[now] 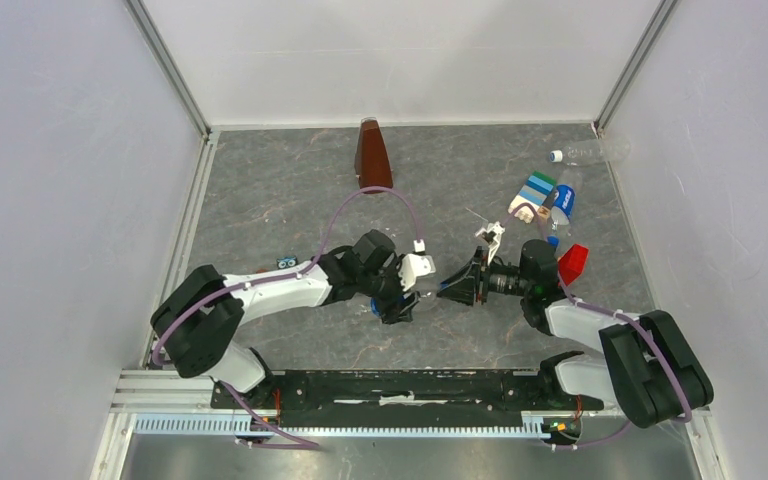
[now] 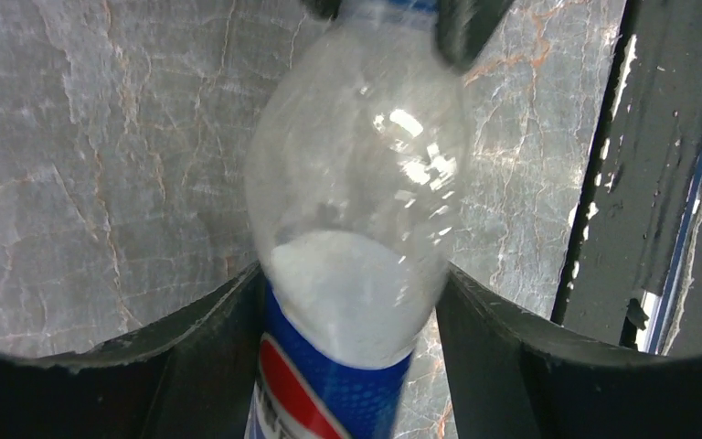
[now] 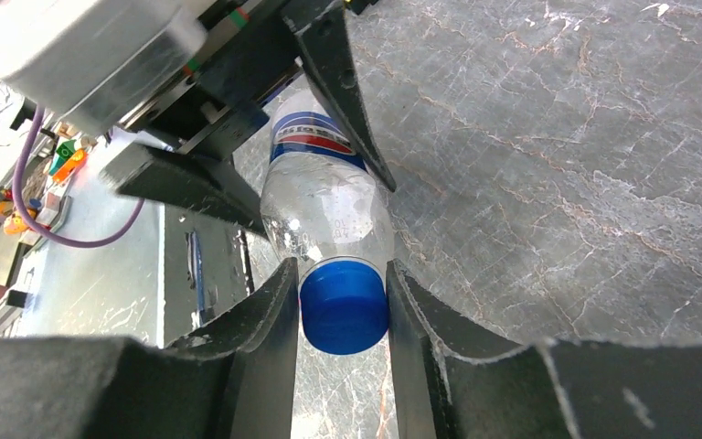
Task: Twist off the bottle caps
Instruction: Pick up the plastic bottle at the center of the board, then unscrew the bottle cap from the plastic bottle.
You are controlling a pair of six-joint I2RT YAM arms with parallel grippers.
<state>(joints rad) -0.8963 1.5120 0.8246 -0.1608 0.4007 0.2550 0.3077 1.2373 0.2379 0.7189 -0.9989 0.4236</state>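
A small clear bottle [image 3: 324, 197] with a blue wrap label hangs level above the table between my two grippers. My right gripper [image 3: 341, 279] is shut on its blue bottle cap [image 3: 345, 311], with both fingers pressed against the cap's sides. My left gripper [image 2: 352, 274] is open around the labelled body [image 2: 329, 384], and marble shows between the label and its right finger [image 2: 503, 357]. In the top view the two grippers [image 1: 415, 290] [image 1: 452, 288] meet nose to nose at mid-table. A second labelled bottle [image 1: 562, 200] and an unlabelled bottle [image 1: 590, 152] with a white cap [image 1: 556, 156] lie at the back right.
A brown pyramid-shaped object [image 1: 372, 155] stands at the back centre. A striped block [image 1: 535, 190] and a red block [image 1: 572, 262] lie near the right arm. A small owl-faced item [image 1: 286, 262] sits by the left arm. White walls enclose the marble table [image 1: 290, 190].
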